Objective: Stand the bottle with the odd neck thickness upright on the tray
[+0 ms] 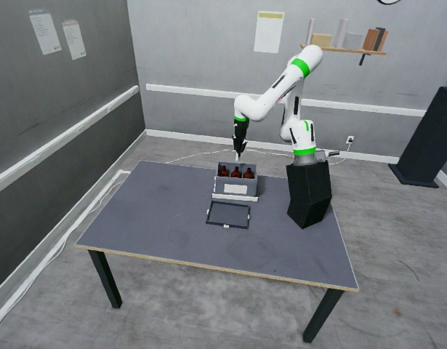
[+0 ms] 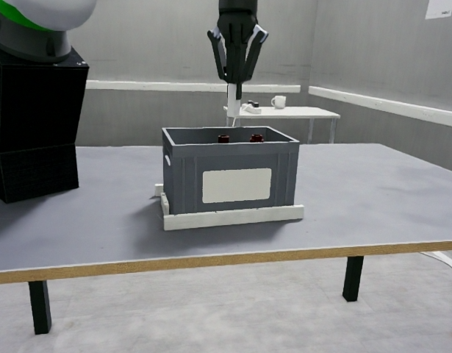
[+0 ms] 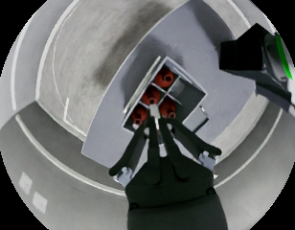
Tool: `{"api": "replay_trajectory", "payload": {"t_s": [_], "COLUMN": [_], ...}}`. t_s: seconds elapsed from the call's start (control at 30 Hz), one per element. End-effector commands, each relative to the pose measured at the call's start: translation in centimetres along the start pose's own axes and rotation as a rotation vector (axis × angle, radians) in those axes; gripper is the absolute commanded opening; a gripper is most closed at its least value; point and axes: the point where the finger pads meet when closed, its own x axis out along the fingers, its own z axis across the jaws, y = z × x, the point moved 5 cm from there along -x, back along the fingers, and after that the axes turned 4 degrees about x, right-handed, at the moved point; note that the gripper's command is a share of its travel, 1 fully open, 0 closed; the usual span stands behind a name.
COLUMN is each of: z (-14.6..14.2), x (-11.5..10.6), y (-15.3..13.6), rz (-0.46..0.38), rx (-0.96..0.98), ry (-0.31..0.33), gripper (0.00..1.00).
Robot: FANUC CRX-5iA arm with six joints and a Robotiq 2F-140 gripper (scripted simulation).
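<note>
A grey crate (image 1: 236, 182) stands on the table and holds brown bottles (image 1: 235, 172) without caps. The bottle tops (image 2: 223, 138) just reach the crate rim (image 2: 229, 143). In the wrist view several bottles (image 3: 155, 99) show in the crate's compartments. A dark flat tray (image 1: 228, 214) lies in front of the crate, with nothing on it. My gripper (image 2: 233, 101) hangs above the crate's back part, fingers pressed together with nothing between them; it also shows in the top view (image 1: 238, 155) and the wrist view (image 3: 161, 137).
The robot's black pedestal (image 1: 309, 193) stands right of the crate. A white rail (image 2: 233, 219) lies along the crate's base. A small side table with a mug (image 2: 278, 101) stands behind, off the work table.
</note>
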Motion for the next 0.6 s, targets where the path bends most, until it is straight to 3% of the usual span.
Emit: {"api": "replay_trajectory", "payload": {"t_s": [0.0,0.27,0.57], "z": [0.0,0.0,6.2], "x": [0.0,0.0,-0.1], "y": [0.0,-0.1,-5.9], "rz": [-0.001,-0.001,0.0], "rx": [0.0,0.0,0.0], "ry": [0.001,0.001,0.001], "gripper": [0.1,0.1,0.1]}}
